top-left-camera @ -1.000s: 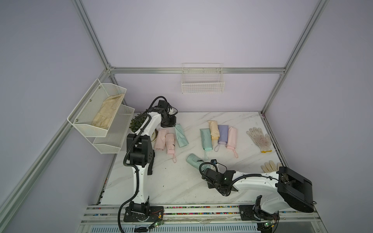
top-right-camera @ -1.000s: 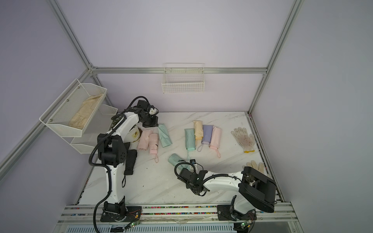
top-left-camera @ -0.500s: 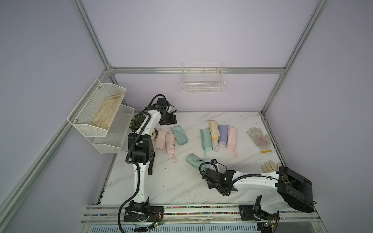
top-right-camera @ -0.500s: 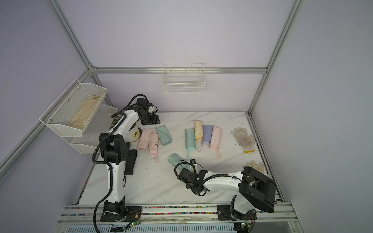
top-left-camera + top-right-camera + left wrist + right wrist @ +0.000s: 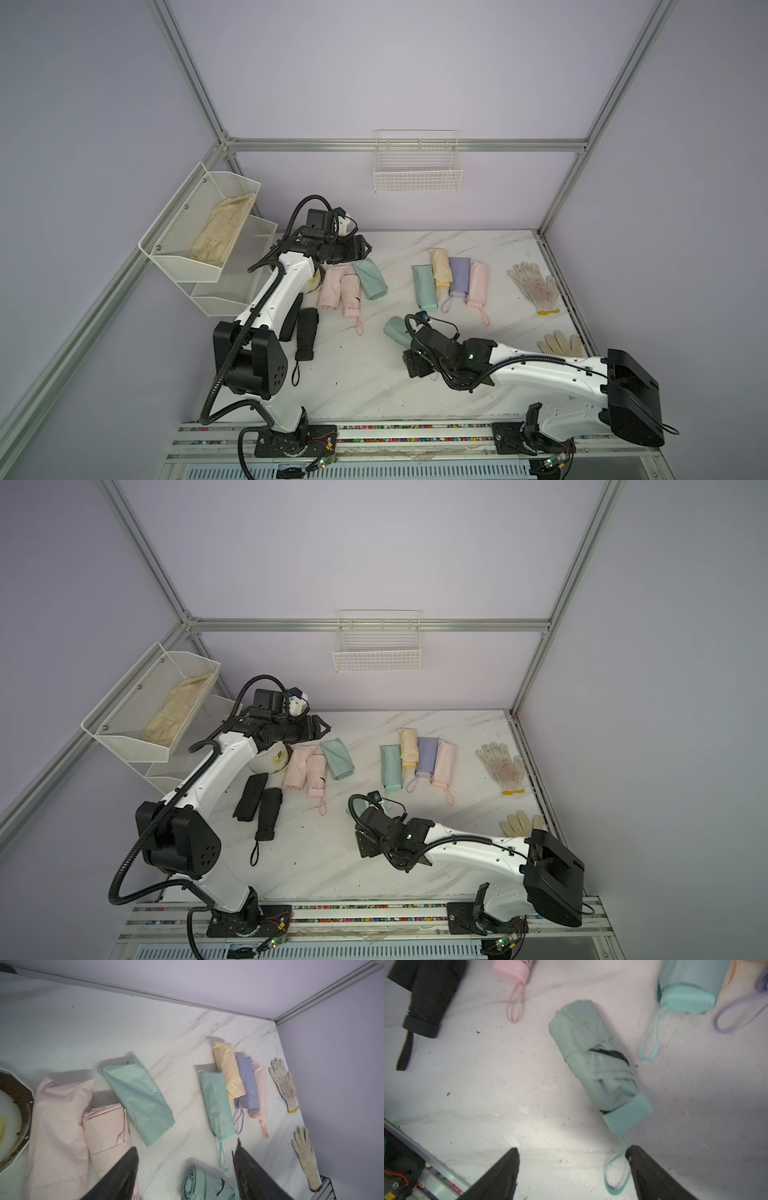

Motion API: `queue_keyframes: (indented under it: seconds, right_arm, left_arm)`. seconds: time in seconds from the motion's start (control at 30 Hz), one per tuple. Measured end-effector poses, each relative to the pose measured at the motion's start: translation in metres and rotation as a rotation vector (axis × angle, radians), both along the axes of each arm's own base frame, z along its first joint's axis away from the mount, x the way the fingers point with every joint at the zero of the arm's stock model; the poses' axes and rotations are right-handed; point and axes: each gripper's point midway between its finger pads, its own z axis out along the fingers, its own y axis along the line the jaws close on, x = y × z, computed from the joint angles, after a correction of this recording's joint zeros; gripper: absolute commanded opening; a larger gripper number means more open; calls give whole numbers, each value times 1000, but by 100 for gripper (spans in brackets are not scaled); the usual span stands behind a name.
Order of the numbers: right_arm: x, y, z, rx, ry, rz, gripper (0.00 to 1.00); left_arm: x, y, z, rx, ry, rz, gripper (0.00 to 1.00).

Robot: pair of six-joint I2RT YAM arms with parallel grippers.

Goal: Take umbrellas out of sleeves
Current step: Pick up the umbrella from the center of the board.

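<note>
A bare mint umbrella (image 5: 596, 1059) lies on the marble table, small in a top view (image 5: 395, 330). Its wrist loop (image 5: 614, 1176) lies on the table below my open right gripper (image 5: 573, 1149), which hovers low just in front of it (image 5: 413, 363). The empty mint sleeve (image 5: 370, 279) lies flat beside a pink umbrella (image 5: 350, 297) and a pink sleeve (image 5: 330, 286). My left gripper (image 5: 365, 248) is open and empty above the back of that sleeve (image 5: 137, 1097). Mint (image 5: 424, 286), yellow (image 5: 440, 266), lavender (image 5: 459, 276) and pink (image 5: 477, 284) sleeved umbrellas lie in a row.
A black umbrella (image 5: 268, 812) and black sleeve (image 5: 250, 796) lie by the left arm's base. A white bowl (image 5: 270, 762) sits under the left arm. A white knit glove (image 5: 536, 286) and a beige glove (image 5: 559, 345) lie at the right edge. Mesh shelves (image 5: 199, 232) hang left.
Both grippers have opened. The left one let go of the mint sleeve, which now lies flat by the pink pair. The right one released the mint umbrella's loop.
</note>
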Motion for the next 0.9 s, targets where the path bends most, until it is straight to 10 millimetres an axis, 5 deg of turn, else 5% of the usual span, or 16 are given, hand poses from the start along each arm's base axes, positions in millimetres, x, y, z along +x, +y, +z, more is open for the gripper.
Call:
queue_keyframes:
  seconds: [0.1,0.2,0.33,0.5,0.9]
  right_arm:
    - [18,22,-1,-55,-36,48,97]
    - [33,30,-23,-132,-20,83,97]
    - [65,16,-47,-203,15,55,97]
    - [92,2,-54,-202,45,22,97]
    - [75,12,-81,-127,167,67,97]
  left_arm:
    - [-3,-5,-6,-22,20,-15,72]
    - [-3,-7,-3,-41,15,-21,72]
    - [-2,-9,4,-55,-7,-27,73]
    - [-6,-11,17,-72,-37,-38,72]
    - [-4,-5,26,-126,-39,-28,72]
